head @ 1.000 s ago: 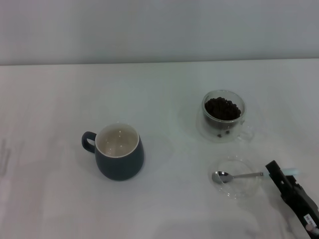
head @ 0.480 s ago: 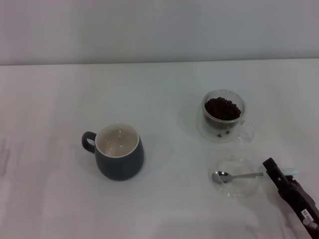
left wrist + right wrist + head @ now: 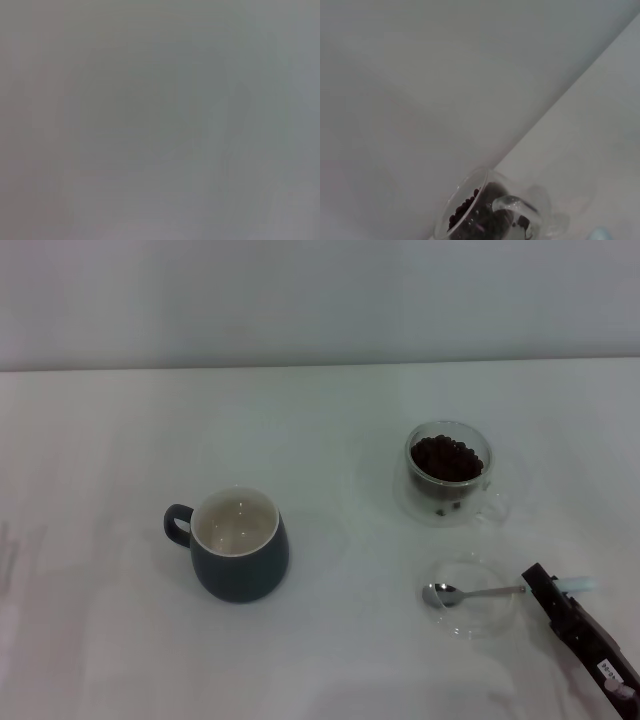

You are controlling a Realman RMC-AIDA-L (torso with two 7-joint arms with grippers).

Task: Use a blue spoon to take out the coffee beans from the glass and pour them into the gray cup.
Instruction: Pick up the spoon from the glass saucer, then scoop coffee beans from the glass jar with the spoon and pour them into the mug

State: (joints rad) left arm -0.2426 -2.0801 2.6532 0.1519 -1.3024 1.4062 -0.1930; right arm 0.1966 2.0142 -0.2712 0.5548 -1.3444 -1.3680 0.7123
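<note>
While one gray cup (image 3: pixel 240 545), one glass (image 3: pixel 449 472), one blue spoon (image 3: pixel 500 591) and one flat clear dish (image 3: pixel 472 597) stand on the white tabletop (image 3: pixel 320 440), only one gripper shows in the head view. The right gripper (image 3: pixel 548 585) reaches in from the near right corner of the tabletop, its dark tip at the pale blue end of the spoon handle. Its fingers are still mostly open and closing, but whether they touch the handle cannot be told. The left gripper shows in no view.

The spoon lies across the dish toward the near right part of the tabletop, its metal bowl resting inside the dish and its handle running out over the rim toward the right edge. The glass stands just beyond the dish, farther from the near edge, and holds a heap of dark coffee beans (image 3: pixel 446 457); the right wrist view shows the beans (image 3: pixel 465 212) through its clear wall. The gray cup sits well apart, left of centre, its handle pointing to the left edge, its cream inside bare.
</note>
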